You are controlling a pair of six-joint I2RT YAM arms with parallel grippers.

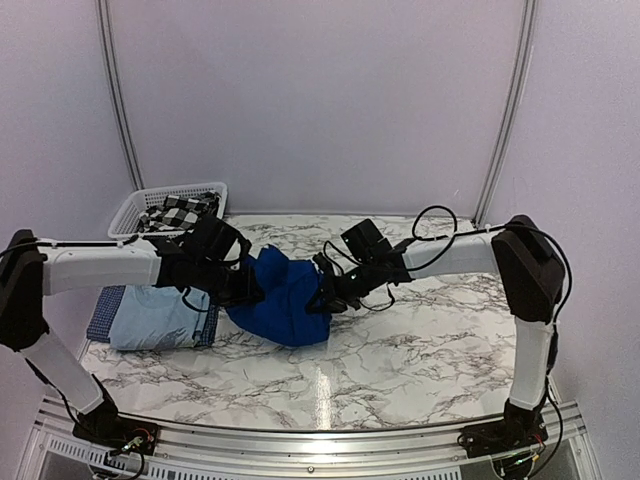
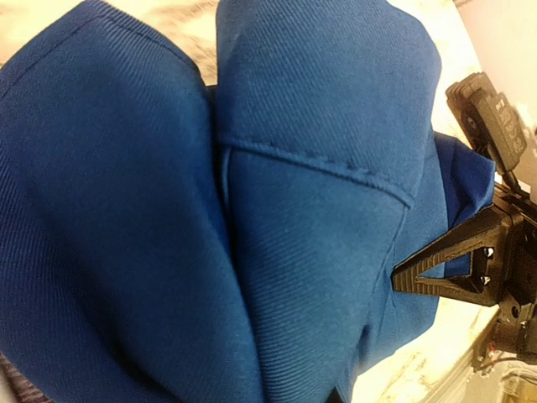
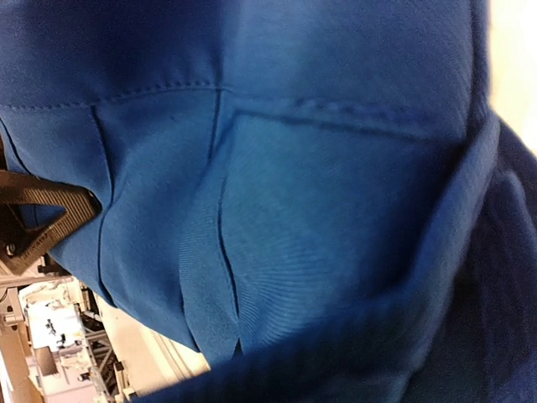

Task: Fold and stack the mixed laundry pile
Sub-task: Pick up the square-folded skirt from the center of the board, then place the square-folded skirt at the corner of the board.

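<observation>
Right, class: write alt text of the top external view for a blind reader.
The left arm and right arm meet at a bunched royal-blue shirt on a marble table. A pale blue T-shirt lies at left; a checked flannel sits in a white basket behind.

Left gripper, right gripper — tips unseen beneath royal-blue shirt

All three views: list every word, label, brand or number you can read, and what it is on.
None can be read.
The blue shirt shows only seams and stitching, no tag or print.
The basket and table bear no legible marking in the top view.
</observation>
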